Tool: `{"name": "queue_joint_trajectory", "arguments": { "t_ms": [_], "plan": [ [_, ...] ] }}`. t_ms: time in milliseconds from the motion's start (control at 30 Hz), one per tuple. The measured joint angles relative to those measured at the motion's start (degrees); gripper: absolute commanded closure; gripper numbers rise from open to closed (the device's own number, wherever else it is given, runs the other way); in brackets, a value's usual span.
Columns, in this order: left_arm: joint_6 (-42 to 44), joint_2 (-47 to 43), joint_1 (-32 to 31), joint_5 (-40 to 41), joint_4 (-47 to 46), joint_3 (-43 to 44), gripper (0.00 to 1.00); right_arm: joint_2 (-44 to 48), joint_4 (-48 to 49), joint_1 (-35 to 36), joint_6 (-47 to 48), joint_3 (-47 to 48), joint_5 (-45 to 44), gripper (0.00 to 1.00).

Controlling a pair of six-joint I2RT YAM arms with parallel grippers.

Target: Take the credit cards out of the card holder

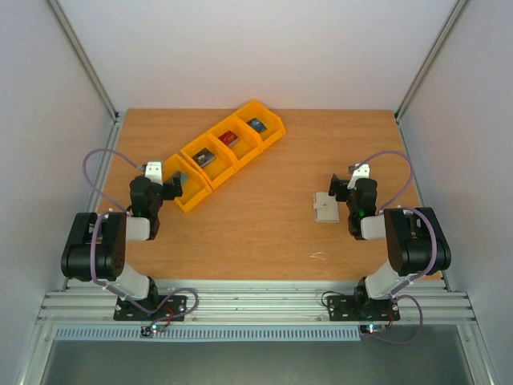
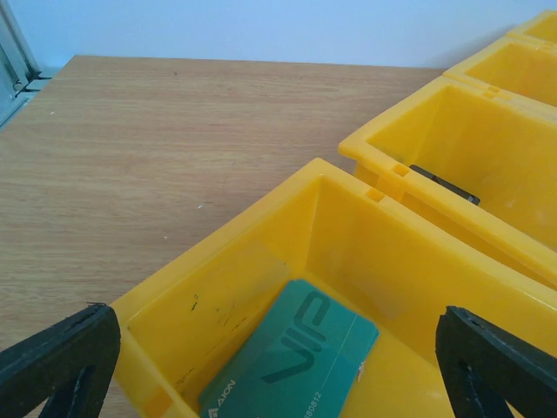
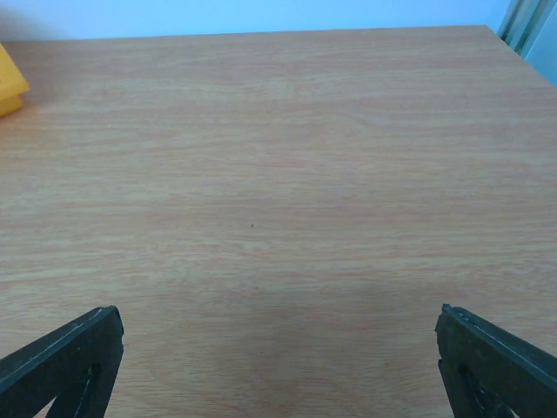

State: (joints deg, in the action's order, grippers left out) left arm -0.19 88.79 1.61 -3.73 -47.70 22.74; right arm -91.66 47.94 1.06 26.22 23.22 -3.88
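Arms (image 1: 94, 247): black housings, pale grey links.
Cables (image 1: 94, 164): lilac, looping from the wrists.
Wrists (image 1: 152, 170): white blocks on top.
Fingers (image 2: 61, 357): matte black wedges.
Bases (image 1: 152, 307): black plates, red wiring.

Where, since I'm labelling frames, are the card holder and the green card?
card holder (image 1: 325, 209), top view, middle of its pale face.
green card (image 2: 294, 355), left wrist view, middle of its printed face.

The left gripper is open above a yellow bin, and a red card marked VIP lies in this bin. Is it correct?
Not quite. The VIP card in the yellow bin below the open left gripper is green, not red; the left wrist view shows it.
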Motion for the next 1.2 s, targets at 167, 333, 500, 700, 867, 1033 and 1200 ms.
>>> {"name": "queue_joint_trajectory", "arguments": {
  "t_ms": [167, 333, 500, 700, 867, 1033, 1200],
  "plan": [
    [0.0, 0.0, 0.0, -0.2, 0.0, 0.0, 0.01, 0.0, -0.1, 0.0, 0.0, 0.0, 0.0, 0.01],
    [0.0, 0.0, 0.0, -0.3, 0.0, 0.0, 0.01, 2.5, -6.4, 0.0, -1.2, 1.3, -4.3, 0.01],
    [0.6, -1.6, 0.0, -1.7, 1.6, 0.0, 0.01, 12.2, -15.6, 0.0, -3.5, 5.3, -9.7, 0.02],
    [0.4, -13.7, 0.1, 2.5, 5.8, -1.7, 0.01, 21.7, -37.0, 0.0, -6.6, 16.7, -9.2, 0.02],
    [-1.4, -26.4, 0.6, 8.4, 16.8, -0.3, 0.01, 18.5, -59.1, 0.0, -9.1, 31.9, -6.0, 0.02],
    [-3.3, -31.4, 0.7, 8.8, 34.7, 10.4, 0.01, 13.3, -76.0, 0.0, -12.6, 34.7, 0.8, 0.07],
    [-5.7, -33.2, 0.7, -1.8, 44.0, 18.1, 0.01, 4.6, -86.4, 0.0, -14.8, 34.8, 9.6, 0.11]
  ]
}}
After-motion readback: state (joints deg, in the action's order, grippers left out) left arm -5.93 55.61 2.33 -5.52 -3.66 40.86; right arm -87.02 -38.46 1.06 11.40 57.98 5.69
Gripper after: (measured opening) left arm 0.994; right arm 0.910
